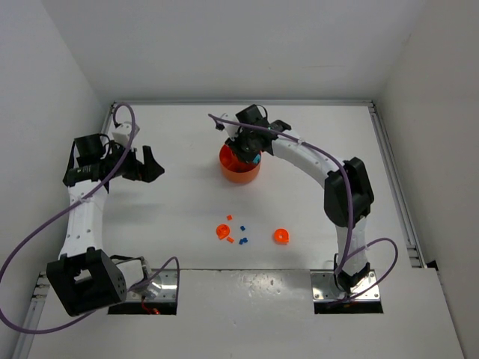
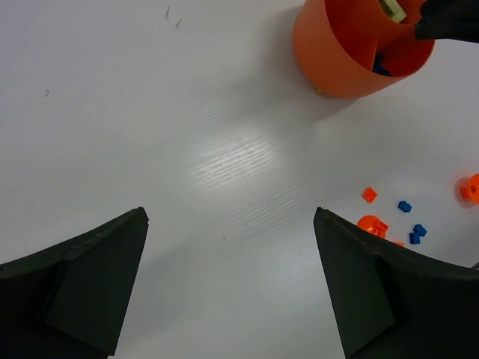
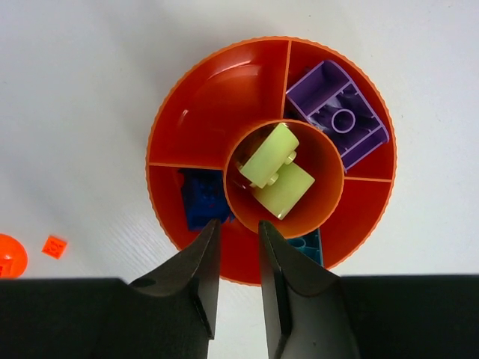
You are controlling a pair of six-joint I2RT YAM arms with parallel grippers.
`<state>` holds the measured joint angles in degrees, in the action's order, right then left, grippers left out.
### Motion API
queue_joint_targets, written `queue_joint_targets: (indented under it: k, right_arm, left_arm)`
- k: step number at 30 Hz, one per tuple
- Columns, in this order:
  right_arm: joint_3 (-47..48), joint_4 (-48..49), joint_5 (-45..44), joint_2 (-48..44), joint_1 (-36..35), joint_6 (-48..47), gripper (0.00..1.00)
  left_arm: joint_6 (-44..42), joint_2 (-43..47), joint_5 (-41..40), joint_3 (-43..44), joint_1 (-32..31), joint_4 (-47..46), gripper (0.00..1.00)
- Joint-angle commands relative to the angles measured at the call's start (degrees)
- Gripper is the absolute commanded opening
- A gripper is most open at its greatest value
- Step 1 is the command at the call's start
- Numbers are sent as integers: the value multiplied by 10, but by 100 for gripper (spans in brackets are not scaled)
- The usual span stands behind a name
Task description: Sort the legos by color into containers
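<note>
Presently, the white counter (image 1: 172,142) carries the task's whole stock. The round, bright orange plastic dish (image 3: 196,105) stands toward its far middle.

Right hand (image 3: 238,228): poised directly above the dish's right part. Its fingers are drawn close with a narrow gap, and nothing is visible between them.

Left hand (image 2: 232,284): hovering over bare counter well to the left of the dish, fingers spread wide and holding nothing.

Dish contents:
- Centre cup: lime green bricks (image 3: 273,168).
- One outer compartment: a large purple brick (image 3: 338,114).
- Another: a dark blue brick (image 3: 200,198).
- Right side: a cyan brick (image 3: 307,243), partly hidden by a finger.
- At least one outer compartment shows bare.

Unsorted, between the dish and the arm bases, well apart from the dish:
- Two round orange pieces (image 1: 223,231).
- Several tiny blue bricks (image 1: 242,226).
- Several tiny orange bricks (image 1: 229,218).

Assessment: sorting is partly done, and the right hand appears to sit between a deposit and the next pick. The next move calls for travelling to the loose cluster and pinching one small piece precisely. Blue would go with the blue, orange to a bare compartment.
</note>
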<state>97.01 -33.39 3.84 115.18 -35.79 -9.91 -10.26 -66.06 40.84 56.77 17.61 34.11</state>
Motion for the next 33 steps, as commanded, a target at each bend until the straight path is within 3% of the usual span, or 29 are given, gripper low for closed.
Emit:
queue_joint_targets:
  k: [1,6,8,12,16,19,23,27,33]
  right_arm:
    - [24,-4,13,-33,5,13,29]
    - [-10,-15,-8,-108,5,24,35]
    - [-59,-9,-27,-160,12,24,42]
    - [-139,-8,-48,-223,38,13,42]
    - [-228,-8,-48,-286,70,18,42]
    - [-276,3,-41,-332,105,29,43]
    - [-302,10,-33,-358,148,41,43]
    - [-288,10,12,-353,194,52,43]
    - [-264,10,88,-333,248,62,51]
  left_arm:
    - [-9,33,11,0,-10,-16,100]
    - [-38,62,4,-20,-91,-5,100]
    - [-44,68,-15,-20,-162,1,98]
    - [-56,50,-65,-20,-305,7,91]
    - [-117,-35,-127,18,-486,44,82]
    - [-189,-104,-126,49,-555,80,77]
    - [-304,-136,-73,41,-583,58,69]
    - [-345,-179,-102,61,-623,28,68]
    - [-445,-258,-190,77,-682,32,44]
